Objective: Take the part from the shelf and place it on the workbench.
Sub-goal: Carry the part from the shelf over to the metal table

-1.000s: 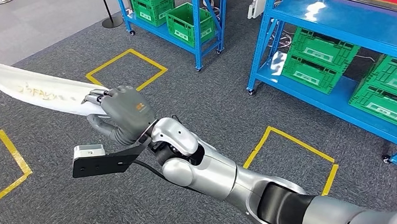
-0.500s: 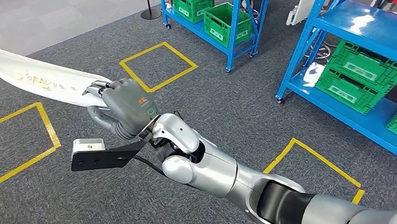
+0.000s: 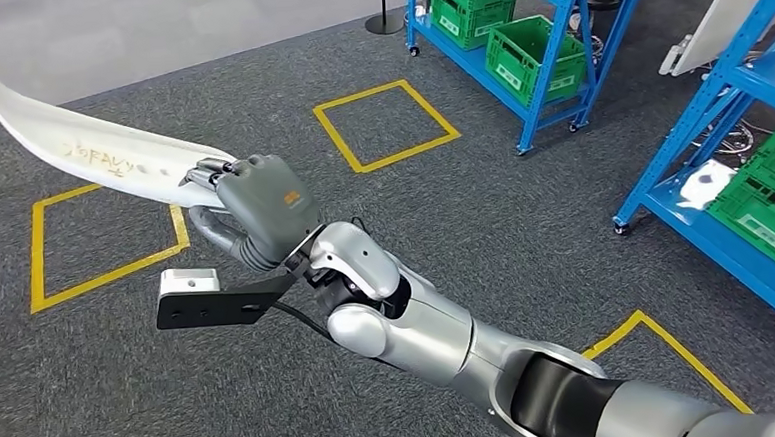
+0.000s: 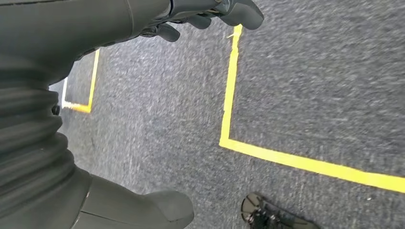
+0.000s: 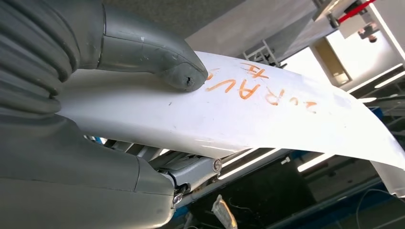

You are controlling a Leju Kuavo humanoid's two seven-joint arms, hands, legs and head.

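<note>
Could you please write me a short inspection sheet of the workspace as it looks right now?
Surface: grey carpet floor with yellow taped squares; no workbench seen.
Job's things: long curved white part, orange writing on it, held off the floor.
Clutter: nothing seen.
Hands: right hand grips one end of the part, thumb pressed on it; left hand hangs over the floor, holding nothing, fingers curled.
Cables: thin black cable at the right wrist.
Surroundings: blue shelves with green crates.

Right hand [image 5: 95,119] gripping white part [image 5: 267,119]
</note>
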